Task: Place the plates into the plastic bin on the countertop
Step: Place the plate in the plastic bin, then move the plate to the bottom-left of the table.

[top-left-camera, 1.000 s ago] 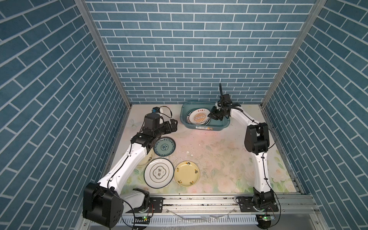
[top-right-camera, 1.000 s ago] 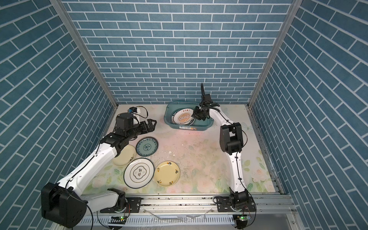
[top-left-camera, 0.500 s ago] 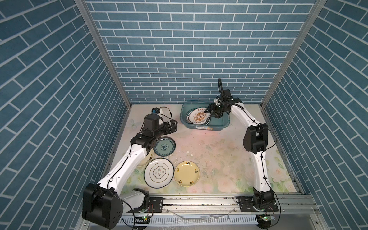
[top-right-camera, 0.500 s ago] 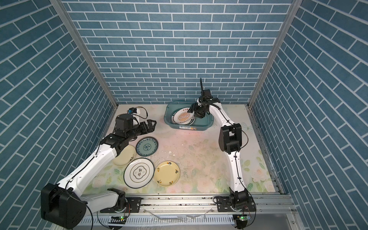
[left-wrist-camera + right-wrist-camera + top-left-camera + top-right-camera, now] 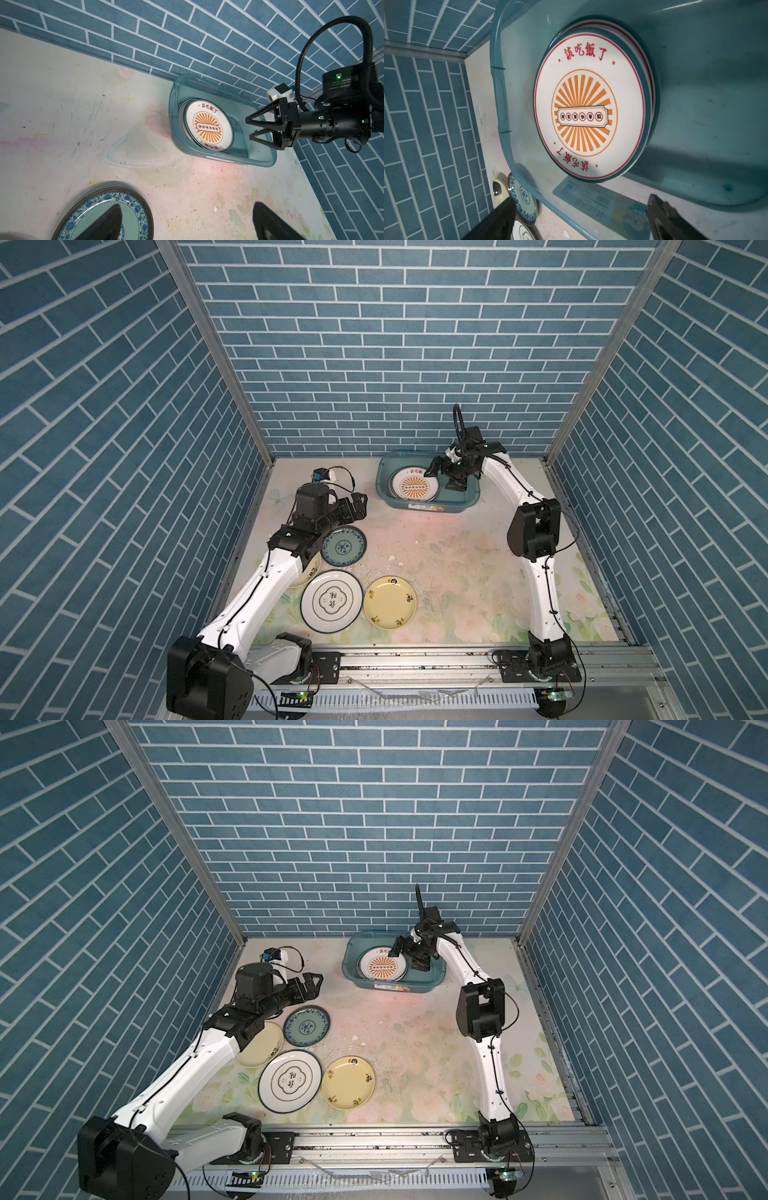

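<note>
The right gripper [image 5: 248,128] hangs with its jaws spread wide and nothing between them. The left wrist view shows this from the side, with both black fingers clear of everything. The tips point at the sunburst plate [image 5: 207,126], which lies just ahead of them but apart, inside the bin [image 5: 259,160]. The gripper itself is over the bin's bare half.

The right wrist view shows most plainly that the sunburst plate [image 5: 588,108] tops a stack, with the rims of more plates showing beneath it. That view also reads a white label [image 5: 591,199] through the bin's long wall, close to the fingers [image 5: 670,220]. From above, the bin [image 5: 463,506] stands on the countertop [image 5: 457,564] close to the back wall.

The left gripper [image 5: 357,506] is well apart from the bin, and it too is wide open and empty. Its own wrist view puts one finger [image 5: 104,224] over the floral plate [image 5: 135,216], which lies flat well below. The finger does not touch the plate.

The top views best show the other plates. Back along the left arm, a white plate [image 5: 331,601] and a yellow plate [image 5: 390,602] lie side by side. In a top view a cream plate [image 5: 262,1048] shows half out from under that arm.
</note>
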Motion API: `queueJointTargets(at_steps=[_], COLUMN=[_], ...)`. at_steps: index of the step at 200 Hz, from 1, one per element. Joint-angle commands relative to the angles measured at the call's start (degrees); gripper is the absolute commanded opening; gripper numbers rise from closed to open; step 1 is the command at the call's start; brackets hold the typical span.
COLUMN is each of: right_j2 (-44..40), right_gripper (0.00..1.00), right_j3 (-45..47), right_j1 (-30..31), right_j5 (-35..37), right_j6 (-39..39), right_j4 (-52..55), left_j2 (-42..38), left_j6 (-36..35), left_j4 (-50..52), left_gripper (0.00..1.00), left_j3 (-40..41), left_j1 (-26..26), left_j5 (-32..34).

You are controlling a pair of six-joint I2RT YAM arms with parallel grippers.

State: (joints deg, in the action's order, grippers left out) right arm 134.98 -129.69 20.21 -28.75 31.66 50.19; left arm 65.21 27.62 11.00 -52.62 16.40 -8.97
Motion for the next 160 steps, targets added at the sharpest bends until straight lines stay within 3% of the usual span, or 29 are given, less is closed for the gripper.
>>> queueJointTargets(at_steps=[1,40,87,160], right_j2=[-10.44,-24.63,-34.96,-52.35], right_gripper=[0.98,0.99,0.99,0.99], right_j3=[7.05,25.63,41.86,63.67], right_j1=[0.72,1.28,1.59,1.59], right_j5=[3.62,4.05,1.16,6.82], right_j6=[-3.21,-2.07,-1.52,-2.59], right_j4=[-5.3,-19.84,-27.59,-32.63], left_j2=[-1.37,-5.35,-10.33,-15.24], left_j6=[0.16,1.52,5.82,13.99], left_j4=[5.68,15.95,29.86,41.46], left_gripper=[1.0,1.0,0.99,1.0], left_j3=[-0.42,0.49,3.04,10.17], left_j1=[-0.41,-0.41,-0.45,-0.41], left_j5=[1.11,5.3,9.79,14.48])
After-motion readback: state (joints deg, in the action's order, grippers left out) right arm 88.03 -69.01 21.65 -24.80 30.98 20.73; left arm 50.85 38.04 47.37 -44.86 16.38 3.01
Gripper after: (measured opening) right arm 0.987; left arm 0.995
